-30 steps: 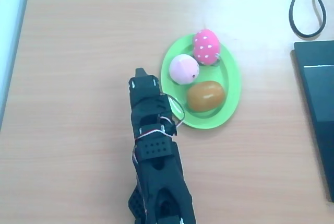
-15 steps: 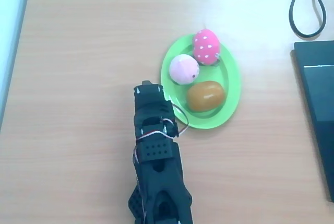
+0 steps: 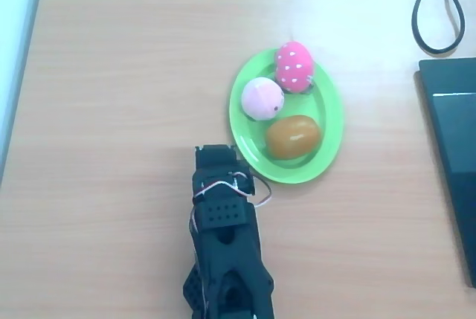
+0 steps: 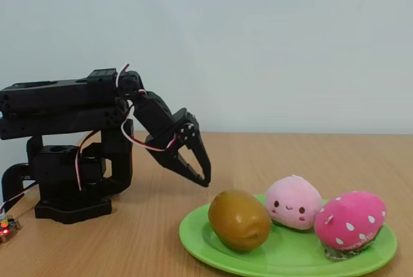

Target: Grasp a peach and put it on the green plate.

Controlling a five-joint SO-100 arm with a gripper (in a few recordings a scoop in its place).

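The pale pink peach [image 3: 262,98] [image 4: 293,201] lies on the lime-green plate [image 3: 329,154] [image 4: 205,245], between a hot-pink white-dotted toy [image 3: 294,66] [image 4: 350,220] and a glossy brown oval [image 3: 293,137] [image 4: 239,220]. My black gripper [image 3: 216,152] [image 4: 204,180] is pulled back from the plate, just off its rim in the overhead view. In the fixed view it hangs tilted down above the table, left of the brown oval. Its fingers meet at the tips with nothing between them.
A black cable [image 3: 428,10] loops at the top right of the overhead view. A dark flat device [image 3: 455,155] lies along the right edge. The table's left edge [image 3: 21,73] borders a pale strip. Bare wood surrounds the plate.
The arm has drawn back toward the bottom of the overhead view, away from the plate. The peach and the other toys have not moved.
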